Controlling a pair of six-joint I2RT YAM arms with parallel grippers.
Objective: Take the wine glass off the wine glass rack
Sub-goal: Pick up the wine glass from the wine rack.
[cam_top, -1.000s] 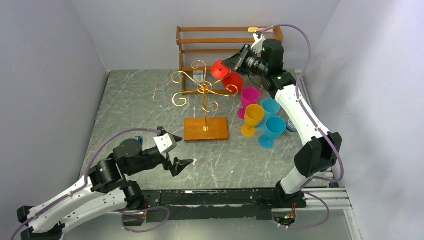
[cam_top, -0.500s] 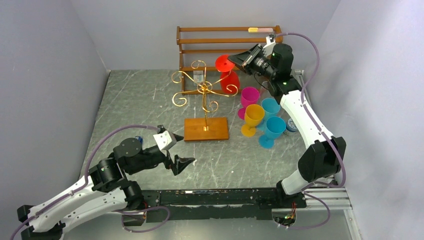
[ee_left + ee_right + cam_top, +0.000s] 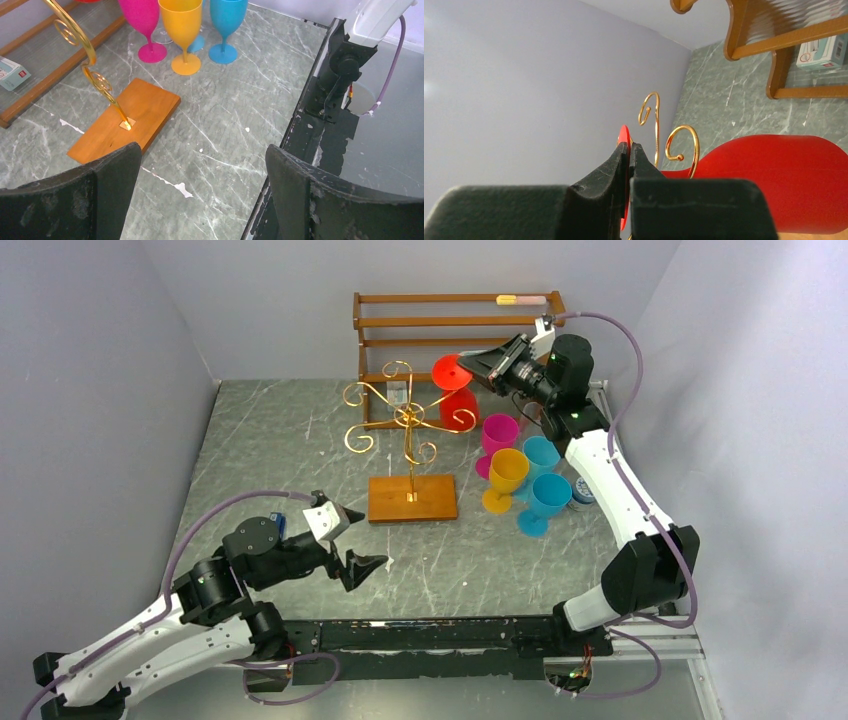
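The wine glass rack [image 3: 410, 420] is a thin gold pole with curled scroll arms on a rectangular brown wooden base [image 3: 412, 497]; its base also shows in the left wrist view [image 3: 125, 122]. A red wine glass [image 3: 460, 405] hangs upside down at the rack's right arm, foot up. My right gripper [image 3: 472, 360] is shut on the flat red foot [image 3: 623, 137], with the red bowl [image 3: 774, 180] and gold curls [image 3: 681, 142] just beyond. My left gripper [image 3: 358, 540] is open and empty, well above the table in front of the base.
A three-tier brown wooden shelf [image 3: 455, 320] stands at the back wall. Pink [image 3: 498, 432], yellow [image 3: 506, 472] and two blue glasses [image 3: 545, 495] stand upright right of the rack. A small box [image 3: 12, 72] lies under the shelf. The black rail [image 3: 320, 100] runs along the near edge.
My right gripper has moved right and slightly up with the red glass's foot, tilting the glass outward along the rack's right arm. The left arm has barely moved.
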